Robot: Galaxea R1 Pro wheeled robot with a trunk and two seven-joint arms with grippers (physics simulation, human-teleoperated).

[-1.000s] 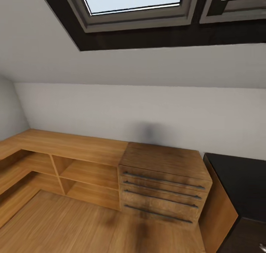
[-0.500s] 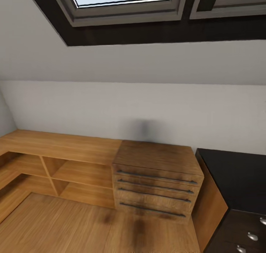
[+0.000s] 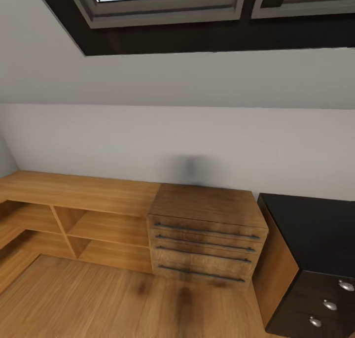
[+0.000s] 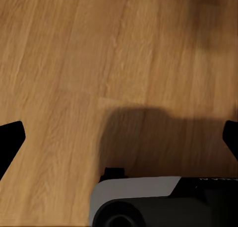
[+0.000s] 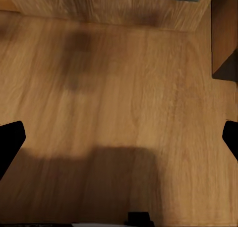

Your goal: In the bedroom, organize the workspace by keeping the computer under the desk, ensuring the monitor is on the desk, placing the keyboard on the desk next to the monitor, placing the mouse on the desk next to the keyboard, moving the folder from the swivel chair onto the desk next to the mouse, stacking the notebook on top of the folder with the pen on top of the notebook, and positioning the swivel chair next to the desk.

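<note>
Head view: robot faces the sloped wall under the skylight (image 3: pixel 162 3); no arm in the picture, so this looks like travel, not handling.
Table (image 3: pixel 315 229): black top at the right edge, just beside the wooden drawer chest (image 3: pixel 207 234); black drawers with round silver knobs (image 3: pixel 329 304) below it; the visible part of the top looks bare.
Other task things: monitor, keyboard, folder and chair are not in sight from here.
Low wooden shelf (image 3: pixel 88 210): runs along the wall left of the chest, open compartments underneath.
Left jaws (image 4: pixel 119 137): dark tips at both edges of the left wrist view, spread wide, nothing between them, plank floor (image 4: pixel 99 53) below.
Right jaws (image 5: pixel 119 137): same story, spread wide and empty over the floor, the chest's bottom handle at the far edge.
Step in hand: my read is turning toward the table.
Doing it well: swing right until the whole top is framed, keep the base off the chest corner, arms tucked.
</note>
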